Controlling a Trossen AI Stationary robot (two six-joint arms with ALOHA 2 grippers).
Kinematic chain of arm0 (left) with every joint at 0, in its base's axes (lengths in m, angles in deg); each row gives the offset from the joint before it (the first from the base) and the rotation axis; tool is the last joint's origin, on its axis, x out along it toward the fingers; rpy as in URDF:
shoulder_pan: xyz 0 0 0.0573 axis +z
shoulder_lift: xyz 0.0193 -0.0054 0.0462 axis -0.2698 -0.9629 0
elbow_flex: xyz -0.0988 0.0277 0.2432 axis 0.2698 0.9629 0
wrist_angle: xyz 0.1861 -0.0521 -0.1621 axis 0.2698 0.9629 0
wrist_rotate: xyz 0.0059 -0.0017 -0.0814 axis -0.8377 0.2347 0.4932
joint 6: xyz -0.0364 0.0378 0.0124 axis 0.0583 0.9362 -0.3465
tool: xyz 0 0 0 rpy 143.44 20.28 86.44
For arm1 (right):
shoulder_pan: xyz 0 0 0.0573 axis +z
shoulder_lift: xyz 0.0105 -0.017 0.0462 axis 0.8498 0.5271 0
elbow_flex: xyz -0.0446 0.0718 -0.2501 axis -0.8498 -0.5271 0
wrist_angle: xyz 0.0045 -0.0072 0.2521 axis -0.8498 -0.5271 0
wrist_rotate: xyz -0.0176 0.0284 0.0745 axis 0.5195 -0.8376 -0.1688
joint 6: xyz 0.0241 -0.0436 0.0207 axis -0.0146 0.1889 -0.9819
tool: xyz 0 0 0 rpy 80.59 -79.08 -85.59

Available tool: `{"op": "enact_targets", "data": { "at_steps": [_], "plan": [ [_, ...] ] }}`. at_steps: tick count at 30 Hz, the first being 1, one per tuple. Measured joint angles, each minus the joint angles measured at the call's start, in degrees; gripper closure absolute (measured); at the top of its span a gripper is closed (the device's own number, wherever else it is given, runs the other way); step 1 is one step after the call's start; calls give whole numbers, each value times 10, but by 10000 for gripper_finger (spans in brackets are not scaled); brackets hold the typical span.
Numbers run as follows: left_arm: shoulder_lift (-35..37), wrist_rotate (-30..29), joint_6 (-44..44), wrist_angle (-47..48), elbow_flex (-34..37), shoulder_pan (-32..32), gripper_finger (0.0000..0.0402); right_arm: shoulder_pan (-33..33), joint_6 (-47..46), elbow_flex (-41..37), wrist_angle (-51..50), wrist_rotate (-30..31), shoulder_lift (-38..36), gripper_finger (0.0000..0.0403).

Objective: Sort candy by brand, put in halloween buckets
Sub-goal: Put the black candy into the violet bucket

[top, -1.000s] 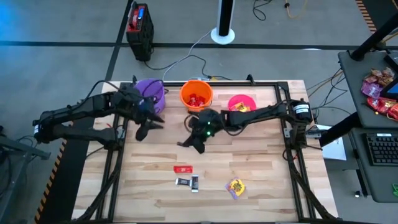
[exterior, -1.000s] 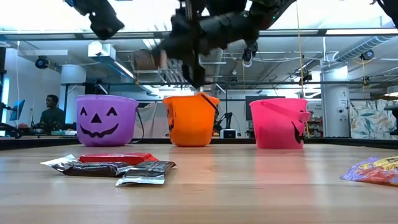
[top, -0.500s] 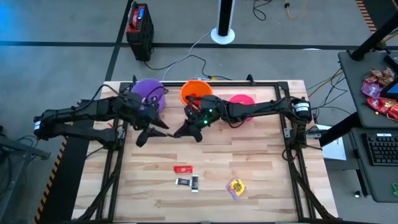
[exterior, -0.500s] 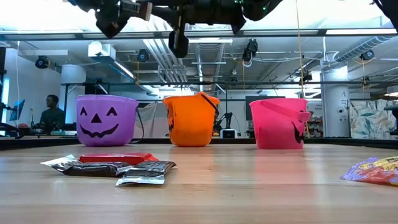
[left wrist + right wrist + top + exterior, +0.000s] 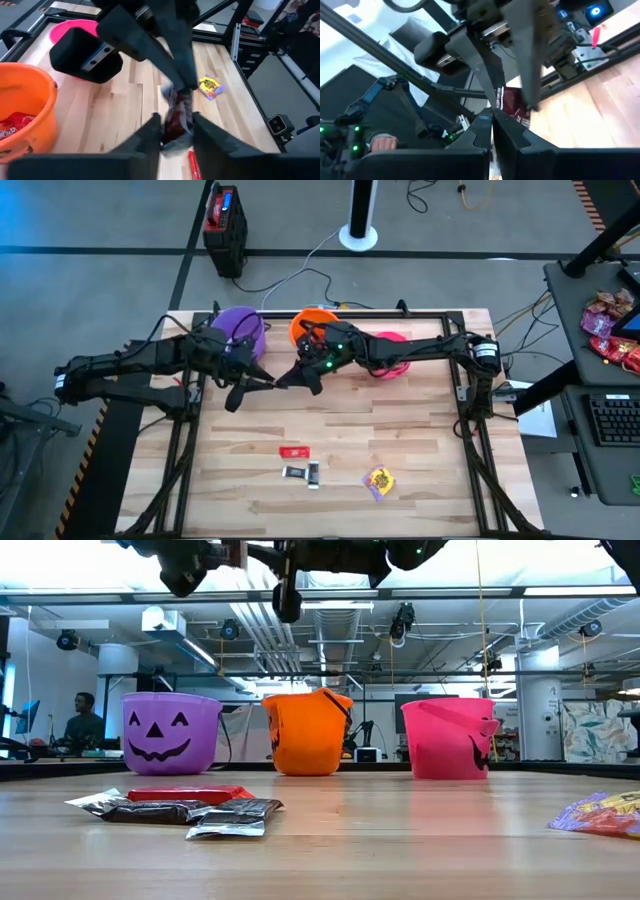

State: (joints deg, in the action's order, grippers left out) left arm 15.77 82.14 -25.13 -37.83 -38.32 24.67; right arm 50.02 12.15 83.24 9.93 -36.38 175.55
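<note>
Right tool is clamped shut on a dark candy bar, held mid-air between purple bucket and orange bucket. Left tool is met tip to tip, fingers part-open around the same bar; grip cannot be confirmed. Likely a handover, since purple sits on the left arm's side. More candy is left on the surface; pink bucket already has candy in it.

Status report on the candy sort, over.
Right gripper shut on dark candy, midair. Left gripper at it, near orange bucket. Nothing in the way.
</note>
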Motion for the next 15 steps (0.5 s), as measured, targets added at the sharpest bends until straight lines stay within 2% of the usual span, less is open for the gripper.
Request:
{"op": "enact_targets", "data": {
  "at_steps": [3,4,11,15],
  "plan": [
    [0,-1,7,-1,0,0,379,-2,-6,0,-3,10,0,394],
    [0,-1,8,-1,0,0,387,-2,-7,0,-2,17,0,394],
    [0,-21,5,1,0,0,394,-9,-6,3,-8,44,0,394],
    [5,-113,-25,45,0,1,395,-30,-15,16,-14,45,-1,394]
  ]
}}
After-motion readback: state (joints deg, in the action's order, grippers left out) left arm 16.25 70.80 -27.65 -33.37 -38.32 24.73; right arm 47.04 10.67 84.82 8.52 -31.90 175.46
